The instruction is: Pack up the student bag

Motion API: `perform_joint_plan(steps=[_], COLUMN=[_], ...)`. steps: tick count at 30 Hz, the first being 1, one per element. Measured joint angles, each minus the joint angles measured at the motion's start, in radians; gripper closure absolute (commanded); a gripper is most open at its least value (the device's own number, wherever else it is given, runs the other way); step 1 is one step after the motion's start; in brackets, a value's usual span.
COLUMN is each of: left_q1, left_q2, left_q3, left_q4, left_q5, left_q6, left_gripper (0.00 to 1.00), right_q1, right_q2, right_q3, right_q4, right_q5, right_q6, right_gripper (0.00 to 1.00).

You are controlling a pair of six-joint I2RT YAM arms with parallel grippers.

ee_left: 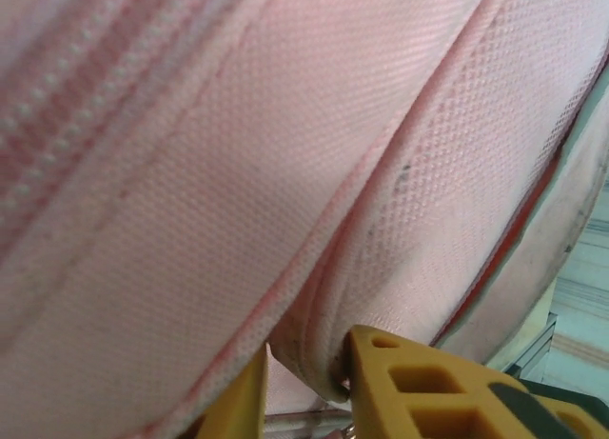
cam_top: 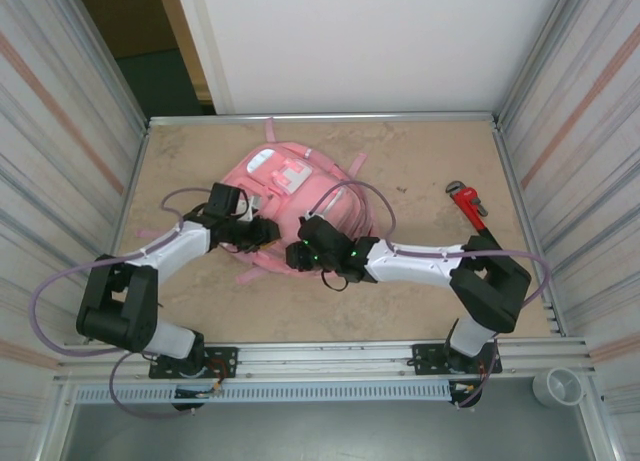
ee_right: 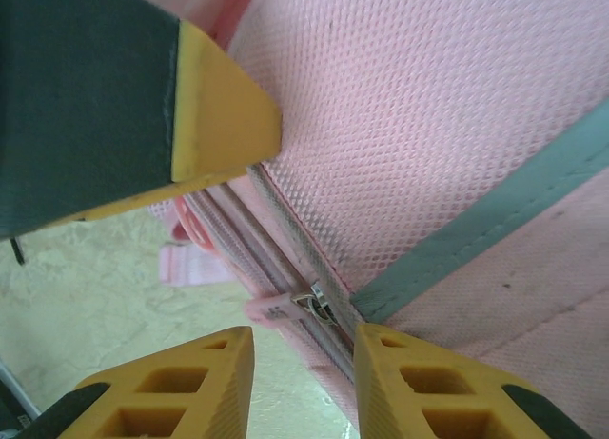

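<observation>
Though white patch (cam_top: 293, 177) unreadable, left gripper (ee_left: 304, 365) closing on student bag (ee_left: 238, 172), right gripper (ee_right: 304, 330) narrow, astride zip pull (ee_right: 276, 311).

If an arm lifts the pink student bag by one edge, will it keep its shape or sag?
Probably it sags: the student bag lies slumped on the table, and its mesh fabric bends in a soft fold. A push would likely bunch it, not slide it whole. Its loose straps may trail or snag.

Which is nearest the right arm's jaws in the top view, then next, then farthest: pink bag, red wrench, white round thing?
1. pink bag, right at them, mid-table.
2. red wrench, far right side.
3. white round thing, near-right corner, off the table.
</observation>
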Motion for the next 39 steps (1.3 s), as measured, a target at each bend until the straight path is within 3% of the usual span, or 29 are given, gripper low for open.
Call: perform_joint_plan(steps=[10,27,39], left_q1=[-0.002,-0.005,-0.005], left_q2=[0.0,0.0,0.0], left_q3=[-0.037,-0.038,-0.038], left_q4=[0.074,0.083,0.089], left_q5=[0.01,0.022,0.034], left_q6=[-0.064,-0.063,-0.062], left_gripper=[1.0,1.0,1.0], right_q1=[0.065,0.147,0.172], right_q2=[0.01,0.196,0.24], right_q3=[0.0,0.201,0.237], right_q4=[-0.003,-0.179,-0.29], right_q5=[0.112,0.289,0.394], right_q6=[0.136,0.249,0.263], right_gripper=[0.64,0.67,0.86])
